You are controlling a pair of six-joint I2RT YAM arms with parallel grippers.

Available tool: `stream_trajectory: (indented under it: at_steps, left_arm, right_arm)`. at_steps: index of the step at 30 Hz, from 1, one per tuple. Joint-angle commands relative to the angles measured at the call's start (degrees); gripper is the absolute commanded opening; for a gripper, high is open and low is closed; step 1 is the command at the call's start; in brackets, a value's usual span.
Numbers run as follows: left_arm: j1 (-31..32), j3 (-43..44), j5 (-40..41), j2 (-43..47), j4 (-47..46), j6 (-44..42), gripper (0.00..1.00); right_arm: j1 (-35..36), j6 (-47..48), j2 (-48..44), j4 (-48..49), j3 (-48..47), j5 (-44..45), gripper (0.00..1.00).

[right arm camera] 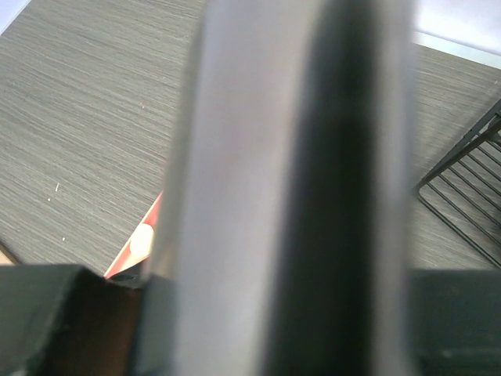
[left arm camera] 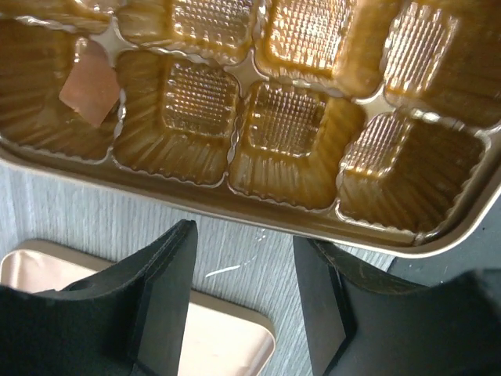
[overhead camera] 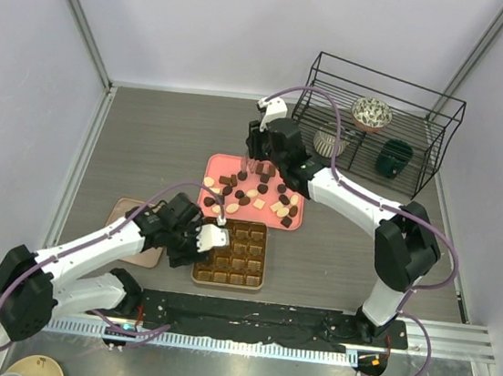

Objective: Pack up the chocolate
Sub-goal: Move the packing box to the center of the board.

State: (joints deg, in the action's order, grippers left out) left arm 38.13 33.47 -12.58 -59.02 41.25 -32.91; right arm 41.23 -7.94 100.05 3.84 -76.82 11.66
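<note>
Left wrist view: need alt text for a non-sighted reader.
A gold-brown gridded box fills the upper frame, its visible cells empty except one square pinkish chocolate at upper left. Below, the open left gripper holds nothing above grey table and a pale tray corner.

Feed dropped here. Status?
Left gripper open, at box. Right gripper over tray, jaws unclear. One chocolate seen boxed, many on tray. Nothing blocking.

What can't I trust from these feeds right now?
- Right wrist view: a blurred grey-black bar up close fills the middle of the frame, hiding the grip of the right claw and nearly all of the pink tray.
- Top view: that claw is too small to tell whether it holds any of the chocolates.
- Left wrist view: gold box cut off at top and sides; far cells unseen.
</note>
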Motion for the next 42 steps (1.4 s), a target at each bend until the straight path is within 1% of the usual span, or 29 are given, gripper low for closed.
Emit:
stream_trajectory:
  at_steps: [1,3,4,8,9,14,18,27,31,34,35,37,38,39,40,41,42]
  left_arm:
    - [6.2,2.7,1.8,-4.1,-5.6,3.5,0.57]
    - [8.6,3.5,2.7,-6.8,-6.8,5.9,0.57]
    - [11.0,4.1,3.8,-7.5,-7.3,6.6,0.57]
    - [14.2,5.5,6.1,-10.2,-9.9,8.5,0.57]
    - [14.3,5.5,6.4,-10.7,-10.3,8.6,0.57]
    - [14.3,5.2,14.0,-10.6,-12.4,6.5,0.58]
    - [14.2,4.8,16.4,-11.0,-13.8,5.7,0.58]
    - [14.2,9.0,15.7,-14.7,-17.8,7.4,0.60]
    - [14.0,10.5,17.3,-16.6,-18.5,7.4,0.60]
    - [11.7,10.9,16.8,-15.4,-17.0,7.4,0.59]
    - [9.8,11.2,16.3,-14.5,-16.2,7.4,0.59]
    - [7.3,11.3,15.9,-11.0,-13.3,7.4,0.59]
    - [4.0,11.6,14.4,-9.5,-12.0,7.4,0.59]
    - [2.1,12.0,13.3,-6.1,-8.8,7.4,0.59]
    - [-1.6,12.3,12.9,-4.7,-7.2,7.3,0.60]
    - [-3.5,12.6,10.1,-3.5,-5.8,7.2,0.60]
    - [-5.5,13.2,9.2,-0.9,-2.9,7.2,0.60]
  right_arm:
    - [0.2,-0.5,0.7,2.7,-2.6,-0.7,0.41]
    - [0.1,-0.1,0.7,2.7,-2.4,-0.5,0.41]
    - [0.1,0.0,0.5,2.7,-2.2,-0.3,0.42]
    - [0.1,0.9,0.0,2.6,-1.1,0.0,0.43]
    - [0.1,1.0,-0.1,2.7,-1.0,0.1,0.44]
    - [0.0,1.4,0.1,2.8,-0.5,-0.2,0.44]
    - [0.0,1.4,0.8,3.3,-0.7,-0.3,0.44]
    - [-0.1,1.4,0.5,3.7,-0.1,0.5,0.46]
    - [-0.5,1.6,-0.4,3.7,0.8,0.5,0.47]
    - [-0.5,1.6,-0.7,3.6,1.1,0.3,0.47]
    - [-0.6,1.8,-0.9,3.6,1.1,0.3,0.47]
    - [-0.6,1.8,-0.9,3.7,1.2,0.2,0.48]
    - [-0.8,1.8,-0.9,3.6,1.1,0.3,0.48]
    - [-0.9,1.8,-0.9,3.6,1.1,0.3,0.48]
    - [-0.9,1.8,-0.9,3.6,0.9,0.0,0.48]
    - [-1.0,1.8,-0.7,3.6,0.8,0.0,0.48]
    - [-1.1,1.8,-0.6,3.7,0.5,-0.1,0.48]
